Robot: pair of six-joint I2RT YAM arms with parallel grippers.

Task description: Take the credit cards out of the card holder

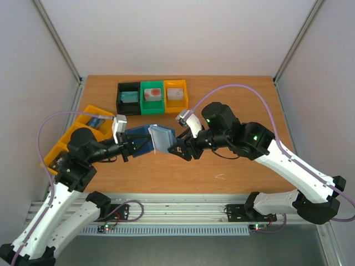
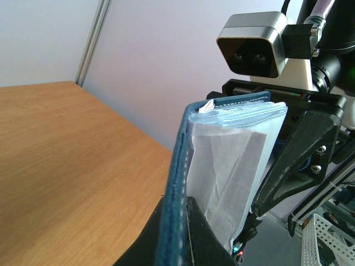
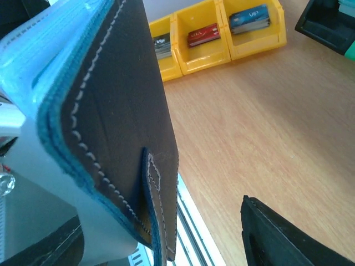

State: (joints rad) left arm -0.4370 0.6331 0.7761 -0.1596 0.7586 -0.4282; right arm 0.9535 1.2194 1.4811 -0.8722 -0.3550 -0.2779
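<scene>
The slate-blue card holder (image 1: pixel 145 137) hangs open above the table's middle, its pale pocket pages (image 1: pixel 161 137) fanned to the right. My left gripper (image 1: pixel 128 148) is shut on its blue stitched cover (image 2: pixel 176 183), pinched between both black fingers (image 2: pixel 208 238). My right gripper (image 1: pixel 179 148) is open at the holder's right edge. In the right wrist view the dark cover with its tab (image 3: pixel 127 111) stands between the jaws near the left one, and the right finger (image 3: pixel 288 238) is well apart. A small white corner (image 2: pixel 207 106) pokes from the page tops. Loose credit cards lie in bins.
Black (image 1: pixel 128 98), green (image 1: pixel 151 97) and yellow (image 1: pixel 176 95) bins stand at the back, each with a card. Yellow bins (image 1: pixel 83 130) at the left hold a blue card (image 3: pixel 249 18), a red card (image 3: pixel 202 34) and a dark card (image 3: pixel 161 45).
</scene>
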